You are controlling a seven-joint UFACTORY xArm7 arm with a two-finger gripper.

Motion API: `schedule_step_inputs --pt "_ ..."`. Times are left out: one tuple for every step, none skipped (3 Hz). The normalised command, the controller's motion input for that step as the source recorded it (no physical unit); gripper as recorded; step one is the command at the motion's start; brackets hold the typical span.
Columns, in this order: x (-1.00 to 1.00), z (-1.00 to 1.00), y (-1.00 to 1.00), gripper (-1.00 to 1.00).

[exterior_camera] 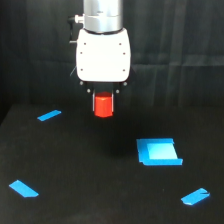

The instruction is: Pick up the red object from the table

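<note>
The red object (104, 106), a small red-orange block, sits between the two dark fingers of my gripper (104, 106) under the white gripper body. The gripper is shut on it and holds it above the black table (75, 165), clear of the surface. The fingers flank the block on its left and right sides. The block's bottom edge shows below the fingers.
A blue square (158, 151) lies on the table to the exterior view's right of the gripper. Blue tape strips lie at the back left (49, 115), front left (23, 188) and front right (195, 197).
</note>
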Motion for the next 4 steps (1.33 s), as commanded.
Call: schedule_step_inputs --pt "0.08 0.16 0.03 -0.94" --pt "0.07 0.00 0.07 -1.00" --pt "-0.01 0.05 0.06 -1.00" --pt "0.06 -0.05 0.04 -0.93"
